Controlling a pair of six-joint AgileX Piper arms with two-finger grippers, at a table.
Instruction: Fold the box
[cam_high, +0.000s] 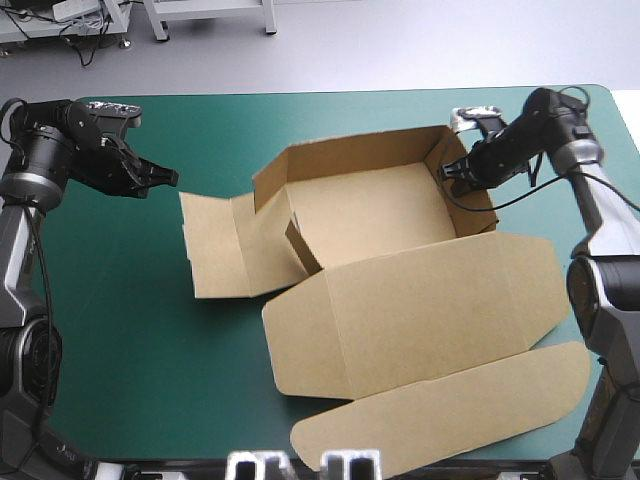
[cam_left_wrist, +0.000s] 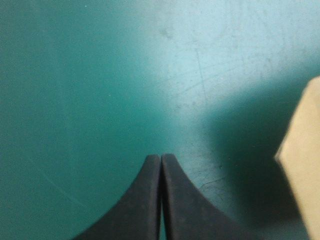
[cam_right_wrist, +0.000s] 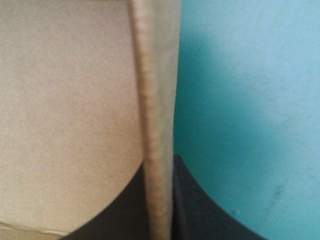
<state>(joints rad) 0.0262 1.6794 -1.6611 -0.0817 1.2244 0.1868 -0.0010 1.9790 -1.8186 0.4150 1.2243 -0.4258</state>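
The brown box (cam_high: 380, 215) lies mid-table with its far and right walls raised, its left flap (cam_high: 222, 245) sticking out above the cover and its lid (cam_high: 420, 310) flat toward the front. My right gripper (cam_high: 449, 170) is shut on the box's right wall near the far right corner. In the right wrist view the wall's edge (cam_right_wrist: 155, 125) runs straight up between the black fingers (cam_right_wrist: 200, 200). My left gripper (cam_high: 168, 178) is shut and holds nothing, hovering over bare cover left of the box. A corner of brown board (cam_left_wrist: 305, 160) shows beside it in the left wrist view.
The teal-green cover (cam_high: 130, 330) stretches wide to the left and front left of the box. A long lid flap (cam_high: 450, 405) reaches close to the table's front edge.
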